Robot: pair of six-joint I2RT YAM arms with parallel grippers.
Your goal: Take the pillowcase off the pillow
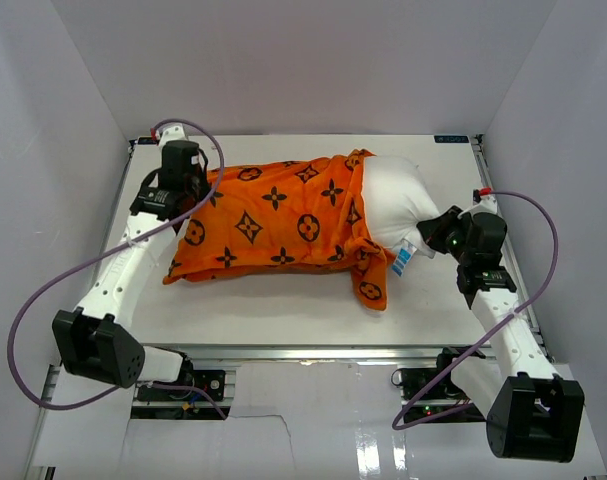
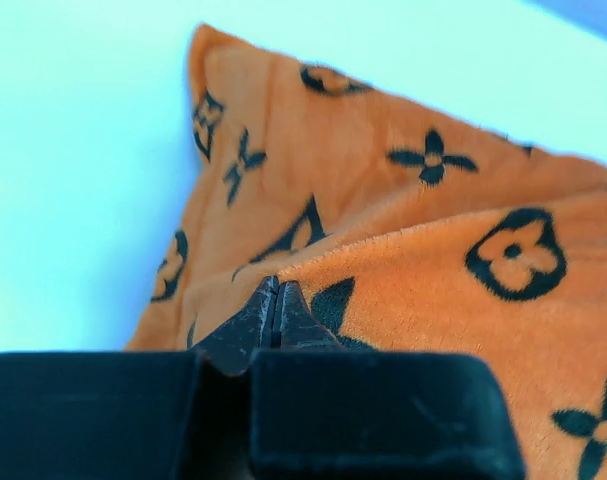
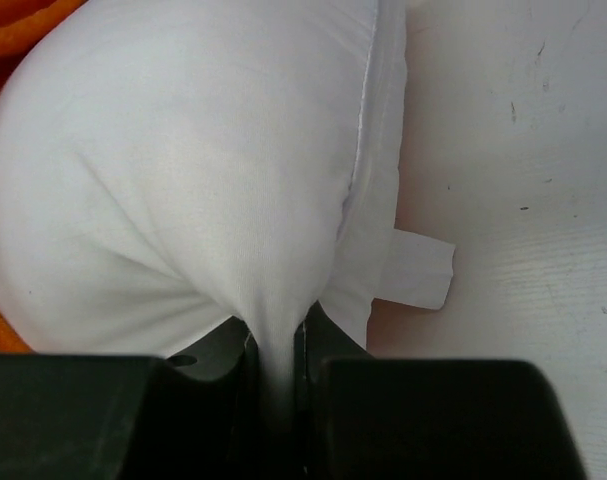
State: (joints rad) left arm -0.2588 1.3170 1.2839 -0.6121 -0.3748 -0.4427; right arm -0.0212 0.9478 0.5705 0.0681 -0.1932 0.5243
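On the table (image 1: 283, 305) the pillow (image 1: 398, 198) lies crosswise, its right end bare and the rest inside the orange pillowcase (image 1: 278, 225). My right gripper (image 3: 276, 345) is pinched tight on a tuck of the white pillow, beside its tag (image 3: 420, 268). My left gripper (image 2: 275, 292) is closed at a fold on the pillowcase's left end (whether plush is actually caught, I cannot tell). I judge this the grip-and-brace step. Next I need to pull the two ends apart, sliding the pillowcase leftward.
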